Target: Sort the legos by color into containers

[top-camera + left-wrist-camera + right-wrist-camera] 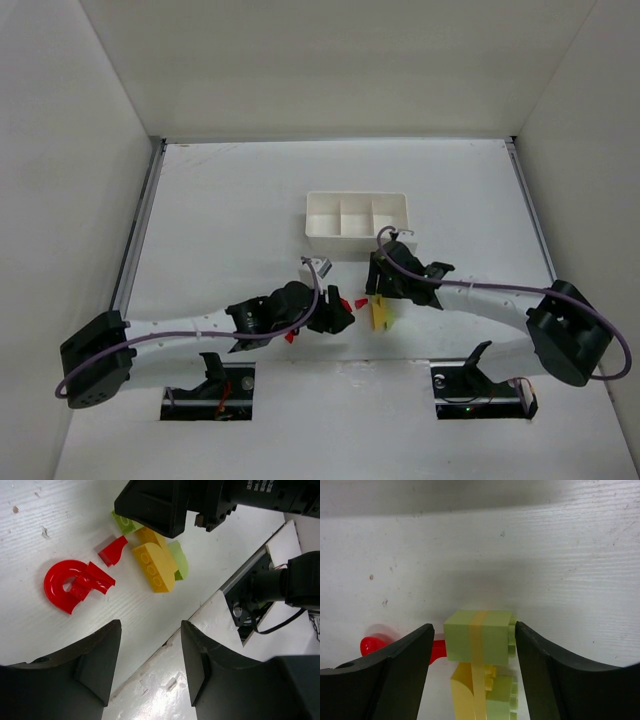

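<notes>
the right gripper (474, 630) stands part-open astride the pale green lego (492, 642), not yet clamped. yellow legos (152, 567) and red legos (75, 582) crowd it, all near the tray (350, 246), on its base-ward side. the left gripper (150, 645) hovers parted, empty. picking step: next, close squarely and lift clear of the neighbours.

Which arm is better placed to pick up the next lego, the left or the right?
Probably the right. The right gripper has its open fingers on both sides of the yellow and green legos. The left gripper is open too, but the red half-disc lies ahead of its fingers, not between them.
</notes>
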Controlling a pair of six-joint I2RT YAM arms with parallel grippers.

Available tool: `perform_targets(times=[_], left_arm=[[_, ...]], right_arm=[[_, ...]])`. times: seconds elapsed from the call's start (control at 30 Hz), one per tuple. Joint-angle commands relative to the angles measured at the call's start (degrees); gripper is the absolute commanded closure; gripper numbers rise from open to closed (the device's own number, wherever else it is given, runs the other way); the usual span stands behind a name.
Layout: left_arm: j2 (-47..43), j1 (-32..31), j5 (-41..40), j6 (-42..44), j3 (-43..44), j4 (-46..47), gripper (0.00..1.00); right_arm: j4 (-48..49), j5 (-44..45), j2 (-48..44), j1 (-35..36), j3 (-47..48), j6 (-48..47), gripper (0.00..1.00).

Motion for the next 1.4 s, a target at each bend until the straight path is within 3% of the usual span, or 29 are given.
perform_targets(times=[0.0,0.3,0.5,0.63,1.07,1.37], left_arm=[[0.2,-1.0,0.6,0.6,-0.8,0.5,0.52],[1.5,-2.0,0.0,0.9,-0.6,0.8,0.51],[1.8,-2.1,0.0,0.8,-0.7,1.3,0.49],[2.1,-2.2,0.0,0.5,-0.3,1.5,0.46],[8.4,-4.4,1.0,0.3,4.0,6.2,0.29],[8.6,0.2,0.9,-5.0,5.2,13.1,0.29]], right_arm=[[-1.1,2.4,0.8,0.5,2.4,-0.4,0.3],[-3.8,4.6,2.8,2.0,3.4,0.0,0.27],[-3.9,5.4,3.4,2.3,4.0,0.0,0.49],[-3.3,5.4,2.7,2.3,4.3,0.0,0.56],[-5.0,1.1,-4.3,0.0,5.8,-3.1,0.59],[-5.3,-7.8,-11.9,-4.2,6.1,-4.3,0.59]])
